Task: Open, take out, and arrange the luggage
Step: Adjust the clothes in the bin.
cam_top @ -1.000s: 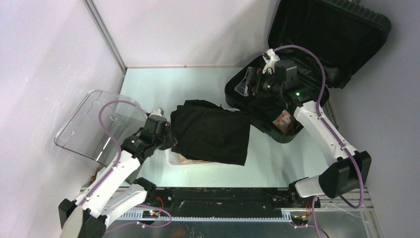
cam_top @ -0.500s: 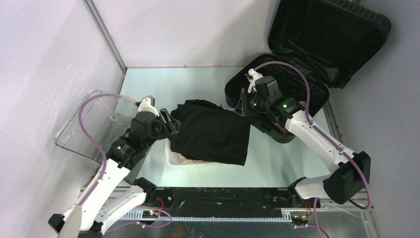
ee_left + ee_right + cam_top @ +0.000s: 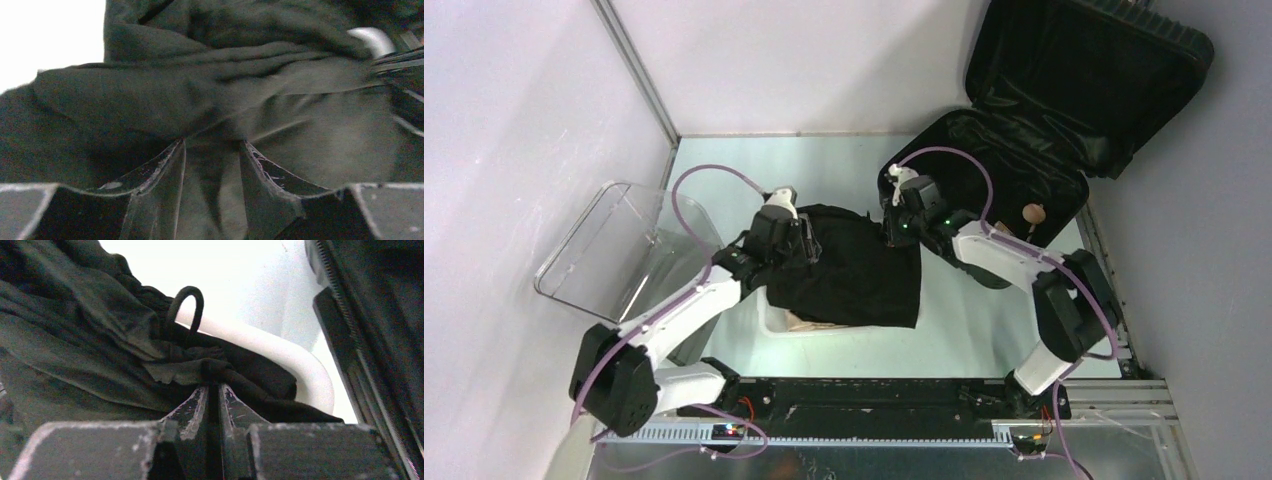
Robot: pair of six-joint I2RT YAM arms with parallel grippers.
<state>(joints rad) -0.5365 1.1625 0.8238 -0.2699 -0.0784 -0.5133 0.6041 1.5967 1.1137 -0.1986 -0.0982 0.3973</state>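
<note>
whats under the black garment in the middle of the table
A white basket shows at the black garment's near-left edge, with something tan peeking out. The rest of the basket and its contents are covered.

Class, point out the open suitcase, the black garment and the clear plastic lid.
Large black hard-shell suitcase [image 3: 1064,70], top view, lid lining.
Black folded garment [image 3: 864,275], top view, middle of cloth.
Clear plastic lid [image 3: 609,250], top view, flat panel.

Both arms are built of glossy white link shells joined by bulky matt black joint housings, and each carries a thin purple cable that loops free above the forearm. A small green light glows on the right arm's black wrist housing. The left two-finger gripper [image 3: 212,195] and the right two-finger gripper [image 3: 212,410] have dark grey, wedge-shaped fingers [image 3: 160,192] with scuffed, whitish scratches along their edges.
</note>
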